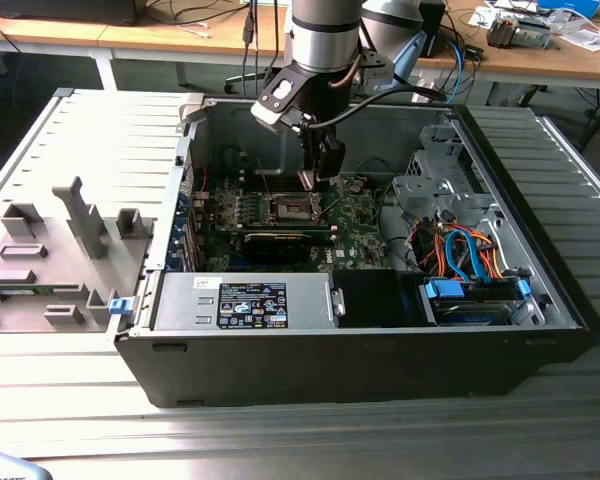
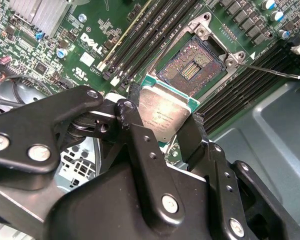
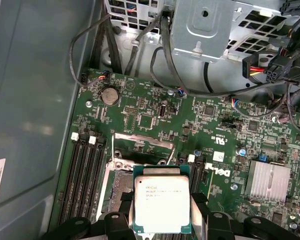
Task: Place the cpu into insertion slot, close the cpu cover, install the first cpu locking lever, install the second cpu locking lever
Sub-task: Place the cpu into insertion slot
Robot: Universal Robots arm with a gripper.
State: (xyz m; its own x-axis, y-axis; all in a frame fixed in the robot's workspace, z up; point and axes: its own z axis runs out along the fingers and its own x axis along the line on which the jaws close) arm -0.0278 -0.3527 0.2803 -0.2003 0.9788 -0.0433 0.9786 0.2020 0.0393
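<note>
My gripper (image 1: pixel 318 182) reaches down into the open computer case and is shut on the cpu (image 2: pixel 162 116), a flat square chip with a silver-grey face, gripped by two opposite edges between the black fingers (image 2: pixel 131 117). The cpu (image 3: pixel 161 204) hangs a little above the green board, partly over the insertion slot (image 2: pixel 192 67), whose dark contact field lies bare inside its silvery rim. The cpu cover (image 3: pixel 141 145) stands swung up at the edge of the insertion slot (image 3: pixel 120 184) toward the drive cage. One thin wire locking lever (image 2: pixel 270 71) sticks out from a socket corner, unlatched.
Black memory slots (image 3: pixel 85 175) flank the socket on both sides. A finned heatsink (image 3: pixel 270 181), a metal drive cage (image 3: pixel 210 30) and loose cables (image 1: pixel 465 250) crowd the case. The case's grey walls (image 1: pixel 230 125) enclose the board. A grey fixture tray (image 1: pixel 50 260) lies at the exterior view's left.
</note>
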